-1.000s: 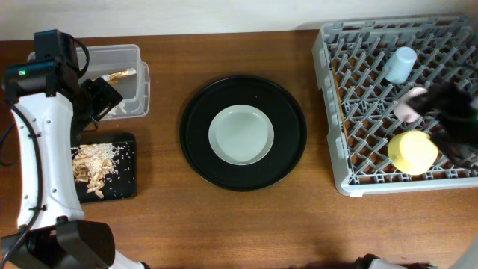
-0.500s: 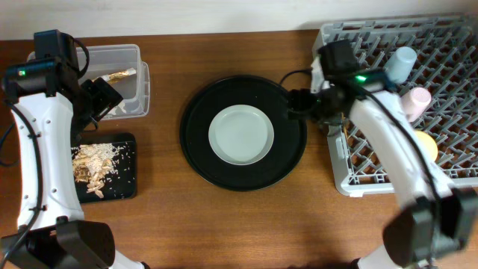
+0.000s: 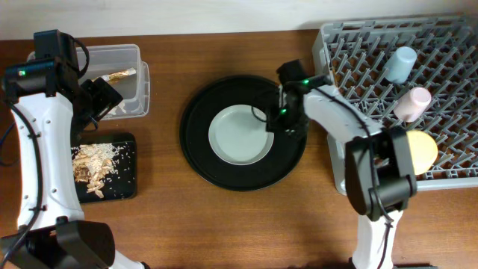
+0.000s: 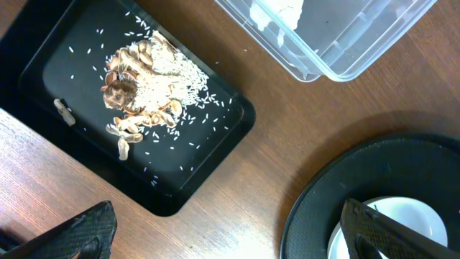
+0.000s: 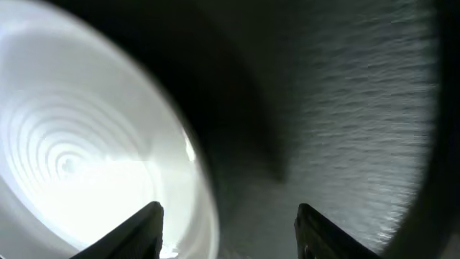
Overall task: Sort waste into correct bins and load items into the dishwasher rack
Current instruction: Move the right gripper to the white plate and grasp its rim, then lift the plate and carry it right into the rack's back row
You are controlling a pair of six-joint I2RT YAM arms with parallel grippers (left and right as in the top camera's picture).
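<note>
Plate [image 3: 240, 134] overhead – sat in round black tray [image 3: 202, 161], right gripper [image 3: 278, 119] at its right rim | left wrist – left gripper [image 4: 226, 216] hung wide open, empty | right wrist – jaws apart astride rim; a shallow bite looked likely to slip.

The left arm [image 3: 36, 163] is made of long, smooth white links joined by chunky black joint housings, with a thin black cable [image 3: 9, 142] looping beside the white shell and a small green light [image 3: 28, 72] on the black block near the wrist. Its base [image 3: 78, 240] is a rounded black housing. The left gripper [image 3: 102, 99] is black and boxy, and its fingers [image 4: 83, 229] are matte black, tapered wedges. The right arm [image 3: 336, 112] has the same white shells and black joints, and also carries a green light [image 3: 305, 82]. The right gripper [image 3: 278, 119] is black too, and its fingers [image 5: 144, 232] are dark with flat ends.
</note>
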